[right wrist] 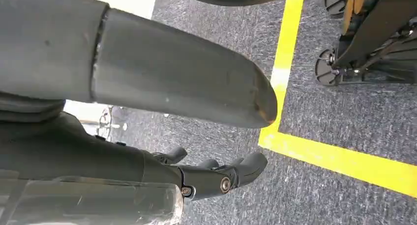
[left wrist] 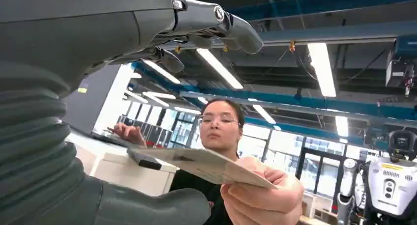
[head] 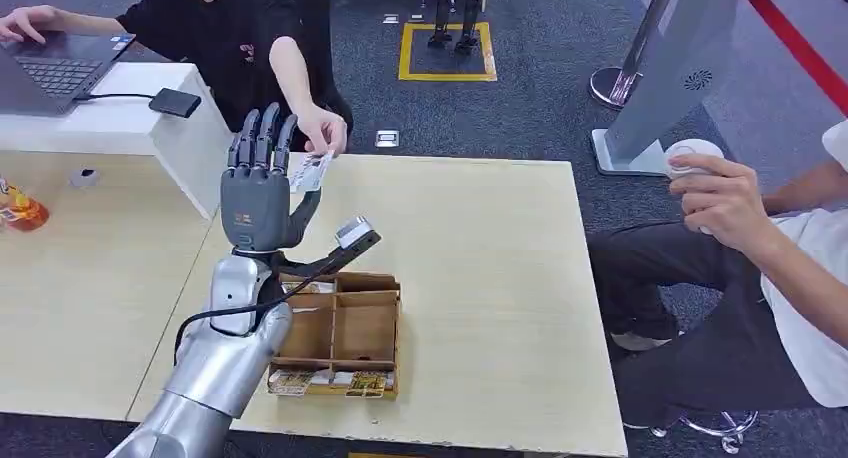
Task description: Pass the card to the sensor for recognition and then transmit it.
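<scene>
My left hand [head: 258,193] is standing raised, fingers spread, gripping nothing | thin white printed card [head: 311,170] is sitting at my fingertips, pinched by person's hand [head: 322,130] | handover looks underway, so I'm holding my open hand at the card to take it.

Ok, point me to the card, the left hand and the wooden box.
card [head: 312,170], head view, on its printed face beside the person's fingers.
left hand [head: 258,193], head view, on the grey back of the palm.
wooden box [head: 366,328], head view, on the floor of a bare compartment.
</scene>
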